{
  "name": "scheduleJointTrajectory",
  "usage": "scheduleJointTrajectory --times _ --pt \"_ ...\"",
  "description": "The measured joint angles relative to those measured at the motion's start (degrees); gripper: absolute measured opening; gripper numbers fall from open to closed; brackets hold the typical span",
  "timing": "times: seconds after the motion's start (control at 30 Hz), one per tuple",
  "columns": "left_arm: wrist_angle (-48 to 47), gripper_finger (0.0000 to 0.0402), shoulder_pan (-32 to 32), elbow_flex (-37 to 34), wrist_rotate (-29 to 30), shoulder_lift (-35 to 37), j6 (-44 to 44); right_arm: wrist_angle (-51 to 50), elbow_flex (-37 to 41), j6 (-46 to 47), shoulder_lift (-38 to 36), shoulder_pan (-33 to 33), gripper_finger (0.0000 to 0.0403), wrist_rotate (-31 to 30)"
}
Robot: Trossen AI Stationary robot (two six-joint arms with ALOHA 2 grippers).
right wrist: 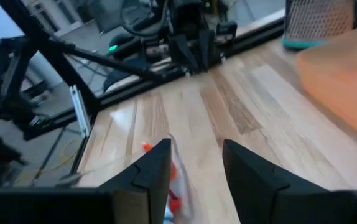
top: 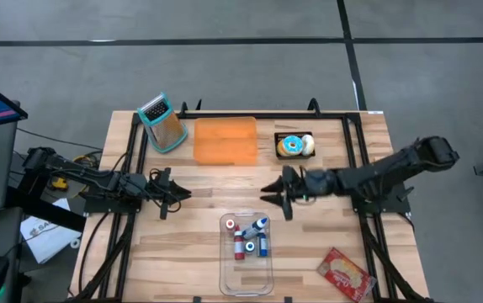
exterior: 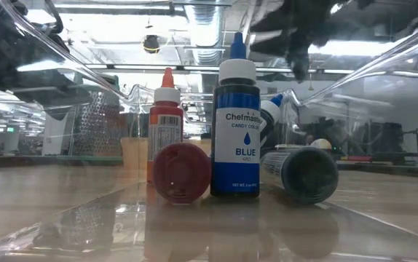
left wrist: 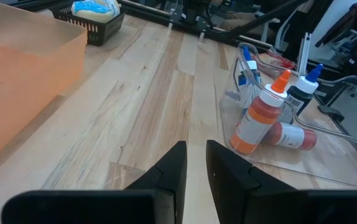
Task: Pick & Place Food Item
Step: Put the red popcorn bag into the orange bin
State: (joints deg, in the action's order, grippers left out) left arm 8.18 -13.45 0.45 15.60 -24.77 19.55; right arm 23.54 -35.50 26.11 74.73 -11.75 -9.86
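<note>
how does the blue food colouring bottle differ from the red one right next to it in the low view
The blue Chefmaster bottle stands upright with a white collar and a blue pointed tip; the red bottle lies on its side, its round red base facing the camera. The blue bottle has dark contents and a readable label; the red one shows no label from here. Both sit inside the clear plastic container, close beside each other.

A lab or workshop: grey concrete floor (top: 250, 67); exposed ceiling ducts (exterior: 194, 22); rig-framed wooden table (top: 191, 252).
</note>
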Motion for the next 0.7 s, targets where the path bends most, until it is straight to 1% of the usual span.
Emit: scheduleJointTrajectory --times 0.07,0.13,0.2,0.23,0.33,0.43,0.57,0.7 --pt "0.0 0.0058 0.0 0.0 0.0 0.0 0.0 0.4 1.5 -1.8 -0.7 4.4 0.0136 6.4" --pt "0.0 0.0057 0.0 0.0 0.0 0.0 0.0 4.1 4.4 -3.7 -1.9 8.5 0.0135 11.4" --pt "0.0 0.0056 0.0 0.0 0.0 0.0 0.0 9.6 8.6 -5.1 -3.8 12.4 0.0134 15.3" --pt "0.0 0.0056 0.0 0.0 0.0 0.0 0.0 11.5 10.8 -5.7 -5.1 14.1 0.0134 16.2" --pt "0.0 0.0058 0.0 0.0 0.0 0.0 0.0 13.2 17.2 -9.1 -10.6 17.3 0.0134 17.1" --pt "0.0 0.0058 0.0 0.0 0.0 0.0 0.0 13.5 23.1 -12.3 -18.0 17.7 0.0134 17.5" --pt "0.0 0.0056 0.0 0.0 0.0 0.0 0.0 13.3 30.2 -14.6 -27.5 15.3 0.0134 16.9" --pt "0.0 0.0058 0.0 0.0 0.0 0.0 0.0 11.7 35.1 -15.7 -34.2 11.9 0.0134 15.8"
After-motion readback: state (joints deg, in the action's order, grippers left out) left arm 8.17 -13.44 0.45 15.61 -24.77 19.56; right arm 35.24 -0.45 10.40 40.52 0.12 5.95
